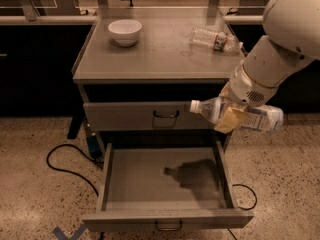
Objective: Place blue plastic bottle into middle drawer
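Note:
The blue plastic bottle (255, 118) lies sideways in my gripper (231, 115), white cap pointing left, pale blue-and-white label to the right. My gripper is shut on it and holds it in the air over the right side of the open middle drawer (167, 219). The drawer is pulled out and holds nothing but the bottle's shadow. The identical drawer above it (150, 115) is shut.
A white bowl (125, 31) stands on the cabinet top at the back left. A slimmer clear bottle with a red label (215, 38) lies at the back right. A black cable (65, 166) runs over the speckled floor to the left of the cabinet.

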